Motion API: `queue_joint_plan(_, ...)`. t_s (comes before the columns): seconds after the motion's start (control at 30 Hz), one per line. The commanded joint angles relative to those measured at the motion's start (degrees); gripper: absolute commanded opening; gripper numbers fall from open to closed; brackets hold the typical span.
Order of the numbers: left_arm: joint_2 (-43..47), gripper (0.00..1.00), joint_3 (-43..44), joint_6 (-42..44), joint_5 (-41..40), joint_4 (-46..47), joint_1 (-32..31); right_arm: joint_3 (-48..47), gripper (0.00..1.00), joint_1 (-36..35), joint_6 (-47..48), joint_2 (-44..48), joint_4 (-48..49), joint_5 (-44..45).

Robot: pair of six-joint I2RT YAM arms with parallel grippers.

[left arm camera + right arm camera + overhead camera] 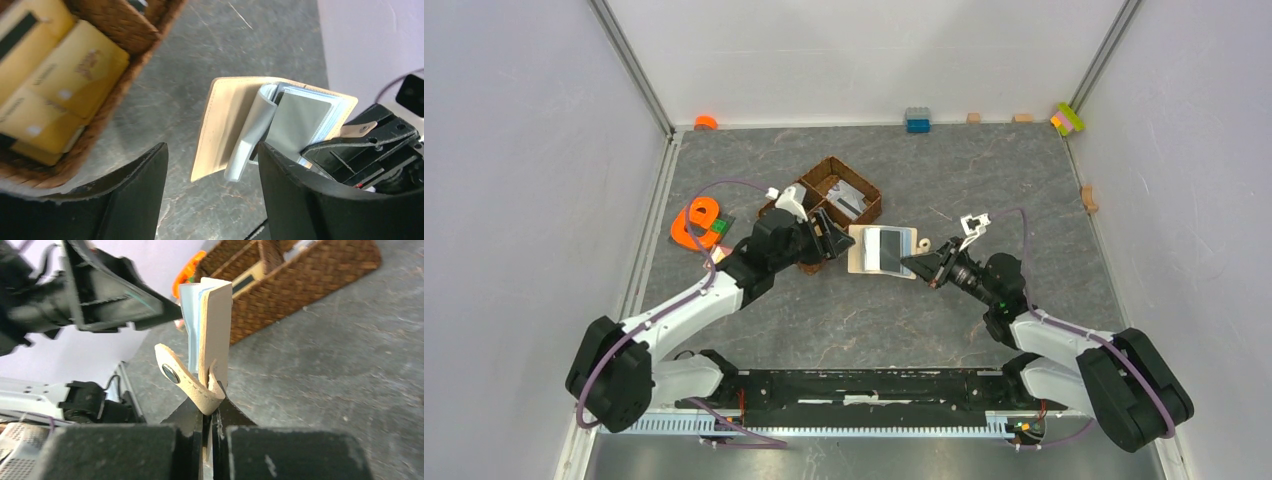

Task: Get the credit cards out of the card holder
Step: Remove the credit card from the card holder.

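Beige holder (882,249) is held open above mid-worktop (844,320), its right edge clamped by the right gripper (921,266). What its sleeves (300,117) hold cannot be made out. The left gripper (834,243), jaws apart, is held at its left edge, hemmed by the basket (824,175), where cards (75,70) are cut off.

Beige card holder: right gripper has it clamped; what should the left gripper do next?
Probably ease the open left gripper forward and close on the pale grey flap sticking out of the beige folding card holder; the right gripper, shut on its edge, braces it.
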State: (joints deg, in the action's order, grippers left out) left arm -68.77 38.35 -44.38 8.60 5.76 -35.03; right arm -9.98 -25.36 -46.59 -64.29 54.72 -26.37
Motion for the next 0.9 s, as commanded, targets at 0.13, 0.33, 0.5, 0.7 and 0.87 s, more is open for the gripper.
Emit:
queue_joint_plan(0.13, 9.52, 0.74, 0.32, 1.85, -16.1, -6.47, 0.21, -6.71, 0.02, 0.15, 8.56, -0.11, -16.59, 7.6)
queue_joint_plan(0.33, 9.3, 0.67, -2.92, 4.15, -0.19, 9.7, -1.9, -7.8, 0.0, 0.14, 8.91, -2.17, -16.59, 4.93)
queue_joint_plan(0.5, 3.35, 0.61, 0.28, 5.63, 7.59, 12.97, -4.96, -8.23, 0.0, 0.14, 8.58, -3.22, -14.23, 1.41)
queue_joint_plan(0.7, -1.0, 0.53, 1.04, 3.0, 13.87, 16.37, -4.16, -7.4, 0.0, 0.15, 9.83, 0.1, -15.5, 3.4)
queue_joint_plan(0.87, -3.71, 0.49, 1.22, 0.97, 17.1, 18.66, -3.41, -6.82, 0.0, 0.18, 10.57, 2.4, -15.65, 3.97)
